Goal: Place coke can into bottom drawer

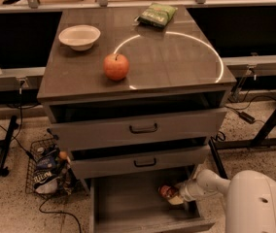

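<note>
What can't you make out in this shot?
In the camera view:
- Whether the coke can touches the bottom drawer floor: the gripper, inside that drawer beside it, covers part.
- The drawer's front: cut off by the lower edge.
- The wire basket contents: too small to identify.

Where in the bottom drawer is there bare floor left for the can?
The bottom drawer floor is bare across its left and middle, between the left wall and the coke can. The right side is crowded: the gripper is there at the can, with the middle drawer overhanging the back.
</note>
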